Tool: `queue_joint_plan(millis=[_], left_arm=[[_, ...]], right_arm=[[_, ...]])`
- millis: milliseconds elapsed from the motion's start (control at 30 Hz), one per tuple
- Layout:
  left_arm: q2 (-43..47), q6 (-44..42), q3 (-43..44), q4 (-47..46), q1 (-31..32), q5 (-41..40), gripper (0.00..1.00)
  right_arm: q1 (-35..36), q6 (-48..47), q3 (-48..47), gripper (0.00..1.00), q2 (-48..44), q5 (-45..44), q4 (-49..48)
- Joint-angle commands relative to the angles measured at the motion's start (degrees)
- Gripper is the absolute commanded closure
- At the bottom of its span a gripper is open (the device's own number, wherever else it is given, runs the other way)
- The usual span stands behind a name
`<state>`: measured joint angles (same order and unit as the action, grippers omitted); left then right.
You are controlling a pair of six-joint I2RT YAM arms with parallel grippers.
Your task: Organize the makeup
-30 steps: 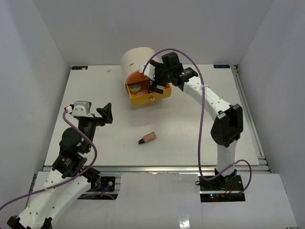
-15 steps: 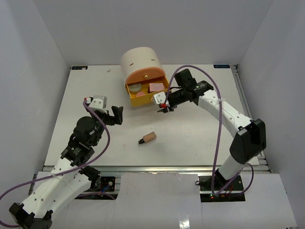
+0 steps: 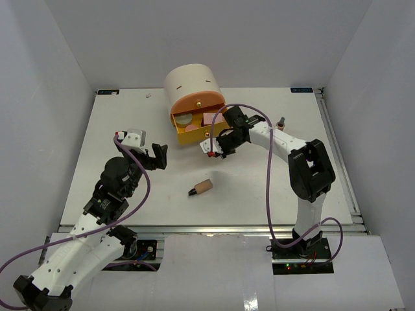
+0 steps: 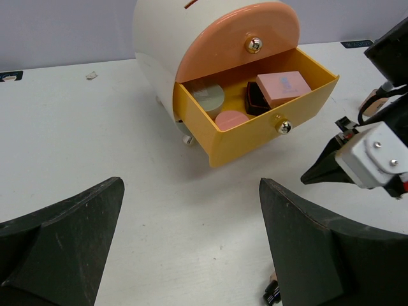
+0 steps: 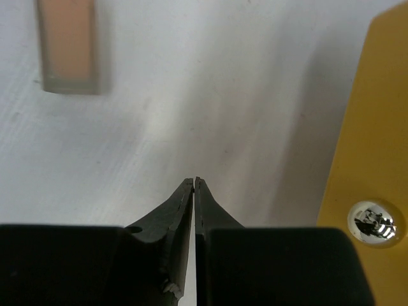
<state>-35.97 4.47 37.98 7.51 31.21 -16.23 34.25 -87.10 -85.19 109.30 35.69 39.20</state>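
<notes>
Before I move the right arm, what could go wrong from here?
The right jaws are shut, close to the front of the open yellow drawer and its knob; a swing could bump it.
The tan bottle lies on its side; a glancing touch could roll it away.
A small bottle sits close beside the right forearm; a sweep could knock it.

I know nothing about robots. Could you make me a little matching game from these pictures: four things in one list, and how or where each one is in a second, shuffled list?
Things:
1. tan bottle
2. pink rectangular compact
3. left tool
4. right tool

States:
A. shut, holding nothing
B. inside the open yellow drawer
C. open, holding nothing
D. lying on its side on the table

Pairs: 1-D, 2-B, 3-C, 4-A.
</notes>
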Motion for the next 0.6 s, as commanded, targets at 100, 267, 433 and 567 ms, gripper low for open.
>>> queue_joint_plan(millis=[100,267,433,567], left_arm=[[0.11,0.01,1.93,0.03,-0.45,0.67,0.02],[0.21,-0.01,1.93,0.05,-0.54,0.67,0.02],[0.26,-0.01,1.93,0.05,-0.54,0.67,0.02],[0.28,-0.08,1.93,0.05,-0.54,0.58,0.02]], right_arm=[[3.59,18.46,1.85,0.83,1.07,-14.34,-25.15],[5.24,22.84,3.44,0.79,1.19,-21.88,-33.92],[5.74,26.89,-0.99,0.74,3.38,-27.49,-36.39],[5.74,27.98,-4.54,0.69,5.41,-28.41,-36.3]])
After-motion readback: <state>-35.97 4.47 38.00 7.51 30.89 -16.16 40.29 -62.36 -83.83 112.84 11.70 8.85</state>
